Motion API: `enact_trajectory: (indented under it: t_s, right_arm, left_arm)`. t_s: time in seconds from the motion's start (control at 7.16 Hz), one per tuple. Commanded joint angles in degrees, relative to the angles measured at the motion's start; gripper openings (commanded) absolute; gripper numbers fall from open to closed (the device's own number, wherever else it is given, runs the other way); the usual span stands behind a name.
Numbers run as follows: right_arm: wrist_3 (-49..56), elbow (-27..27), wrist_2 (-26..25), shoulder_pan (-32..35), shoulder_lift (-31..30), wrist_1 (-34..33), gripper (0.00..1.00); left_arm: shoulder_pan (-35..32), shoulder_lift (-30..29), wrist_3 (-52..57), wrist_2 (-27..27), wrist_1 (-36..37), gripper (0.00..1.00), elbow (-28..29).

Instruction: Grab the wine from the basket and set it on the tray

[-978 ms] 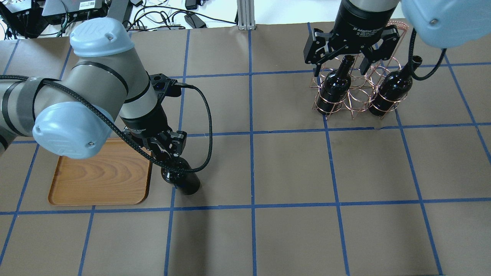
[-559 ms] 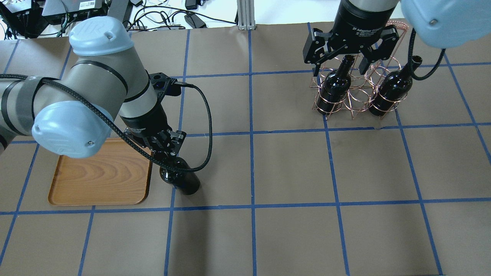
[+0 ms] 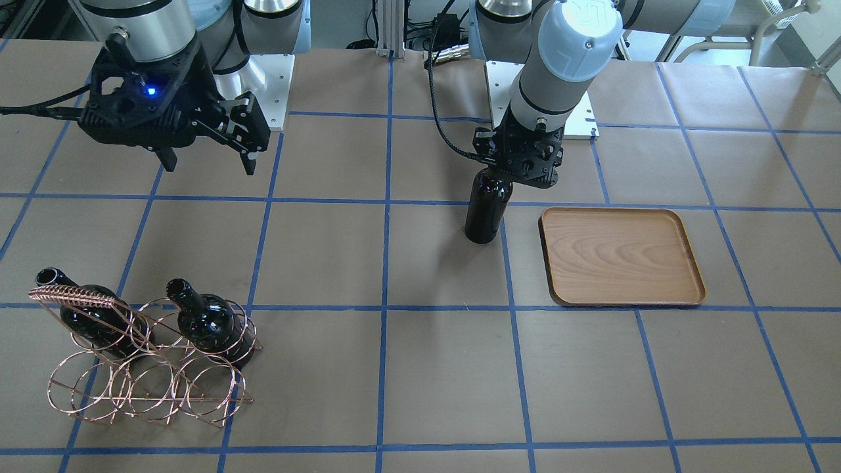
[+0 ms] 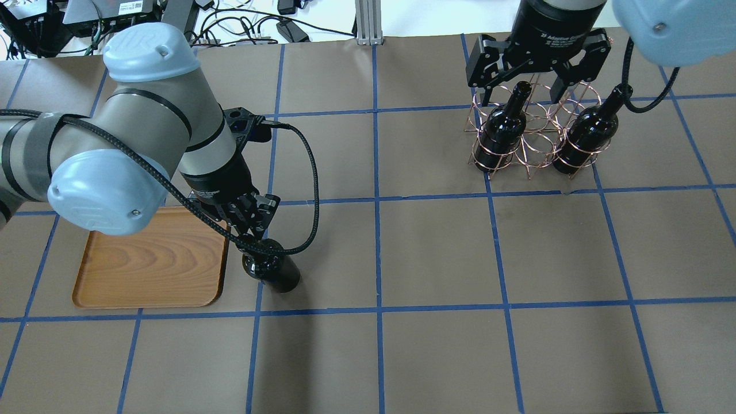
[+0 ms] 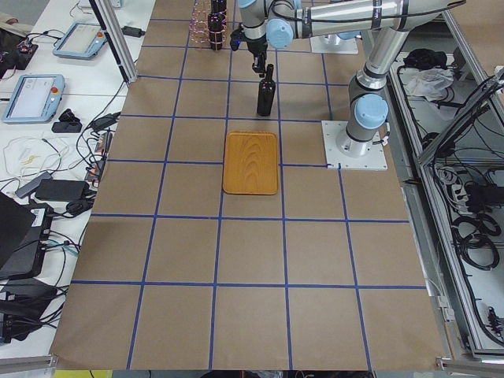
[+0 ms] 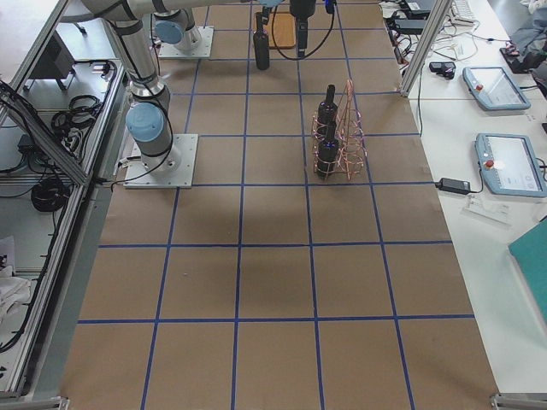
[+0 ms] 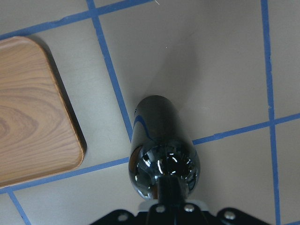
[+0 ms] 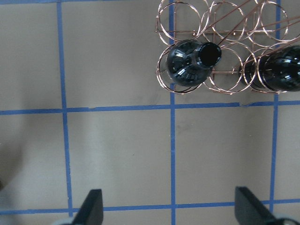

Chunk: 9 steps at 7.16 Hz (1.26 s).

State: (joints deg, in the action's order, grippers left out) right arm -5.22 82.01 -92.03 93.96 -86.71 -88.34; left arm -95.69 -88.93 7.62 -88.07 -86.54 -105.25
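Front-facing view: a brown-paper worktop (image 3: 420, 368) gridded with blue tape (image 3: 384, 263). The left gripper (image 3: 509, 177) is nearly shut by the top of an upright wine bottle (image 3: 485, 213), just beside the wooden tray (image 3: 621, 256), not on it. The right gripper (image 3: 209, 161) hangs, jaws spread. Two more bottles (image 3: 210, 325) lean in the copper wire basket (image 3: 75, 297).

Overhead view: cables (image 4: 241, 26) lie past the worktop's far edge.

Left side view: white benches (image 5: 31, 150) carry touchscreen pendants (image 5: 31, 94).
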Motion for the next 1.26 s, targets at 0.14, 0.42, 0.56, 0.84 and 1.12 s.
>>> enact_trajectory:
  t_s: [0.14,0.42,0.56,0.84,1.12]
  right_arm:
    - [0.83,0.43,-1.75,-1.41,-1.09,0.27,1.00]
    - [1.27,2.69,-2.01,-1.68,-0.83,-0.42,1.00]
    - [1.09,2.97,-2.36,-1.77,-0.91,-0.87,1.00]
    - [1.44,2.80,-2.36,-1.85,-0.91,-0.96,1.00]
    - [0.66,2.36,-1.66,-1.94,-0.91,-1.22,1.00]
  left_arm:
    - [-0.02,-0.55,-0.06,-0.26,-0.37,0.93,0.92]
    - [-0.03,-0.55,-0.06,-0.35,-1.95,0.91,0.57]
    - [-0.03,-0.55,-0.06,-0.43,-2.40,0.80,0.57]
    - [-0.03,-0.90,-0.06,-0.26,-3.10,0.59,0.74]
    - [-0.03,-0.99,-0.06,-0.26,-3.28,0.55,0.74]
